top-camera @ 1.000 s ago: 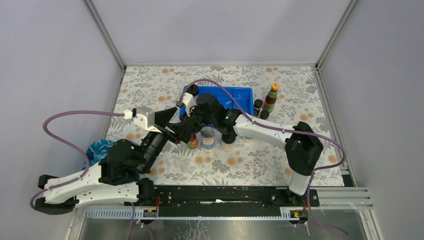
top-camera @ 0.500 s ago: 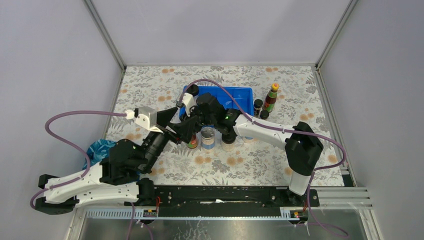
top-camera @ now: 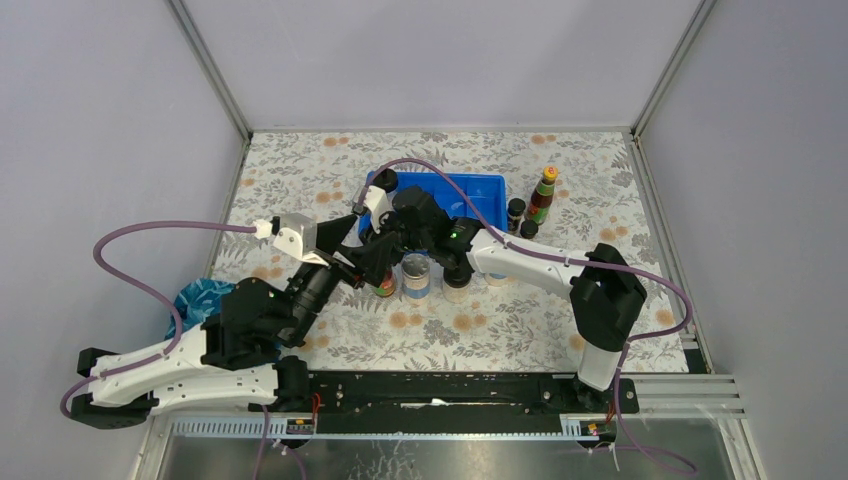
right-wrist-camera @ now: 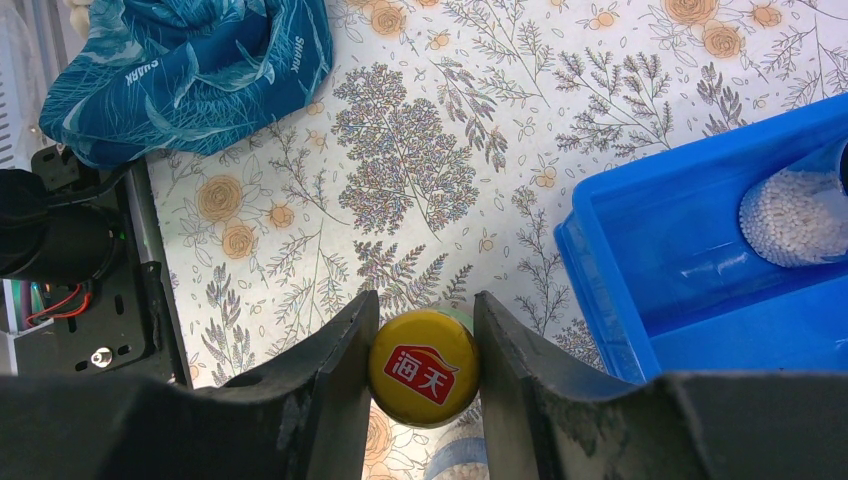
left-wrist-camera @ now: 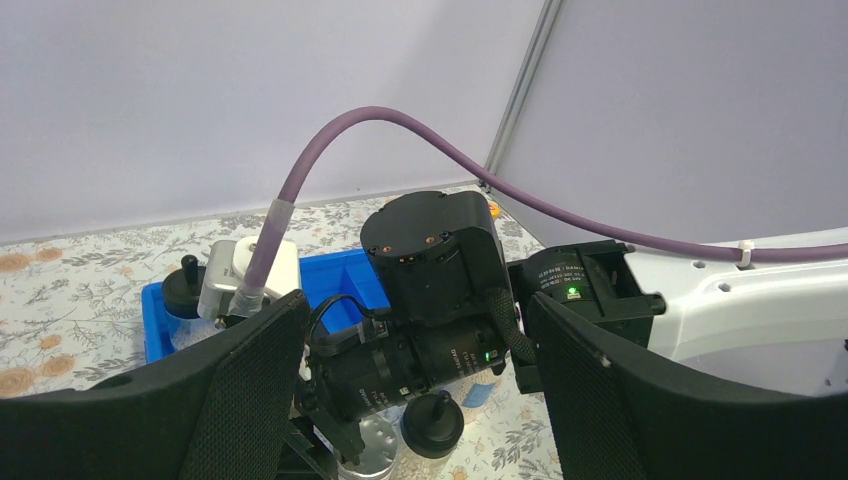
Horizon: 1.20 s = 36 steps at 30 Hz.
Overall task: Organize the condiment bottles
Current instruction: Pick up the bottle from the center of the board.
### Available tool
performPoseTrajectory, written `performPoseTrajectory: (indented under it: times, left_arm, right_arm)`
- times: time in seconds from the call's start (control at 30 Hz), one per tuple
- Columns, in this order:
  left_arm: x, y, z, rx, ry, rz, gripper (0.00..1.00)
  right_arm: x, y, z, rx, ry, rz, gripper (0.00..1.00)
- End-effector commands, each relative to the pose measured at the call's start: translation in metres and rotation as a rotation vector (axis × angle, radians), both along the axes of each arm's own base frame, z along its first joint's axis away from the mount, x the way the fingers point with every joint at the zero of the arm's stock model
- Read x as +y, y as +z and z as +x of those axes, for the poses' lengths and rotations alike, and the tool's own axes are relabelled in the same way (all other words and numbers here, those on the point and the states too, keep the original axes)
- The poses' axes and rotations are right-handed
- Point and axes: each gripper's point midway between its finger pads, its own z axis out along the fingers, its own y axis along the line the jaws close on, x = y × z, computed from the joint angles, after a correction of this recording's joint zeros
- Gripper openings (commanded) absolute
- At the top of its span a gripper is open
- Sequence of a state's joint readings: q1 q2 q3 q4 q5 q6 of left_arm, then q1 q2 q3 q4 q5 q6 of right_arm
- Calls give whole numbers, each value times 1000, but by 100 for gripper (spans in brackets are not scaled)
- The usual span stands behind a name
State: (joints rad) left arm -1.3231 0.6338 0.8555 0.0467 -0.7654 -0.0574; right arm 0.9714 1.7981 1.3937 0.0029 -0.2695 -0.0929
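My right gripper [right-wrist-camera: 423,330] is shut on the yellow cap [right-wrist-camera: 423,367] of a dark red-labelled bottle [top-camera: 386,286] that stands on the table left of the blue tray's front corner. A silver-lidded jar [top-camera: 416,275] and a black-domed bottle [top-camera: 457,280] stand just right of it; both show in the left wrist view [left-wrist-camera: 365,440] [left-wrist-camera: 432,425]. My left gripper [left-wrist-camera: 415,305] is open, its fingers [left-wrist-camera: 240,390] spread wide either side of the right wrist. A second yellow-capped bottle [top-camera: 545,192] and two tiny black-capped bottles [top-camera: 516,210] stand right of the tray.
The blue tray [top-camera: 470,186] holds a clear black-domed bottle [top-camera: 385,180] of white beads [right-wrist-camera: 795,215]. A crumpled blue cloth [top-camera: 195,296] lies at the table's left edge. The two arms crowd together in front of the tray.
My left arm has edged slightly to the right, towards the right wrist. The right gripper and the bottles have not moved.
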Motion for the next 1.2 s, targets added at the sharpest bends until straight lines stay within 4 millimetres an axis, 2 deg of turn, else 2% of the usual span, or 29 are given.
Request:
performPoseTrajectory:
  times: [0.0, 0.43, 0.63, 0.7, 1.17]
  left_arm:
    - [0, -6, 0, -4, 7, 31, 84]
    - [3, -2, -2, -16, -4, 15, 84]
    - [3, 2, -3, -26, -12, 5, 84]
    - [3, 3, -3, -27, -14, 6, 84]
    - [5, 11, -5, -40, -23, -6, 84]
  right_arm:
    - [3, 39, 3, -80, -8, 58, 0]
    - [3, 50, 4, -97, -10, 72, 0]
    - [4, 61, 6, -117, -12, 90, 0]
    - [1, 59, 4, -106, -10, 72, 0]
    - [1, 84, 5, -138, -9, 97, 0]
